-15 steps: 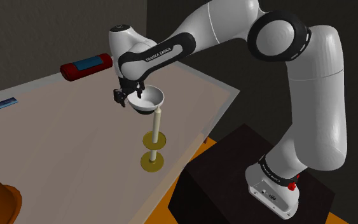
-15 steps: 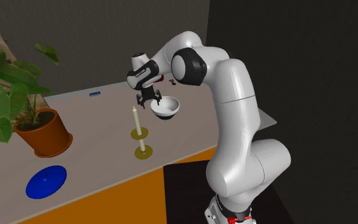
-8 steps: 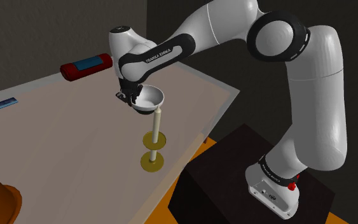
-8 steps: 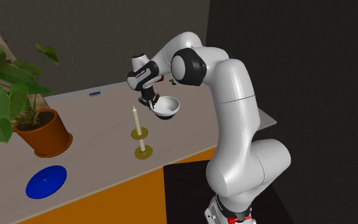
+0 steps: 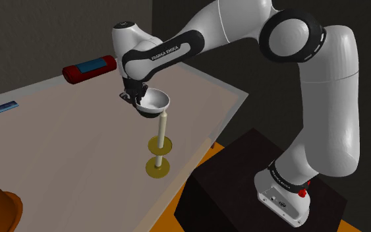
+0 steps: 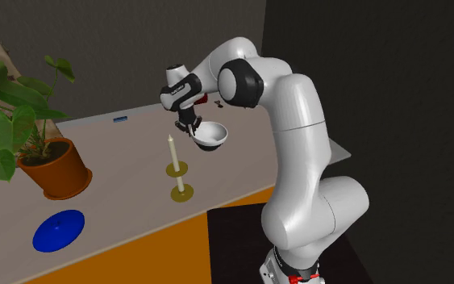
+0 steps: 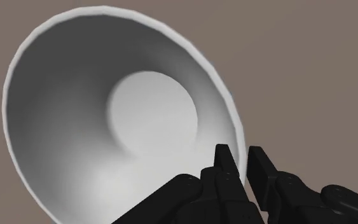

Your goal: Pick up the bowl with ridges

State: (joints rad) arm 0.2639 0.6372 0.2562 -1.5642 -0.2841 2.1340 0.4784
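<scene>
Black two-finger gripper [image 7: 241,164] is closed narrow on the rim of the plain white round bowl [image 7: 117,121]. One finger [image 7: 224,160] sits inside the wall, the other outside, with the rim clasped between them

Shoulder view: gripper [image 5: 132,97] hangs from the white arm [image 5: 309,99] over the beige table [image 5: 65,145], with the bowl [image 5: 153,101] at its 3 o'clock. I can't tell whether the bowl's base touches the tabletop. A cream candle on a stand with two brass discs [image 5: 163,126] is at 6 o'clock of the bowl. A red cylinder with a blue top patch [image 5: 89,68] lies at 10 o'clock of the gripper, well apart, and a small blue card [image 5: 4,107] is far out at 9 o'clock

Second exterior view: bowl [image 6: 210,135] is at 4 o'clock of the gripper [image 6: 187,125] and the candle [image 6: 169,150] at 8 o'clock of the bowl. An orange pot with a green leafy plant [image 6: 56,168] sits further out at 8 o'clock, and a flat blue round plate [image 6: 58,229] at 7 o'clock near the table's orange front
</scene>
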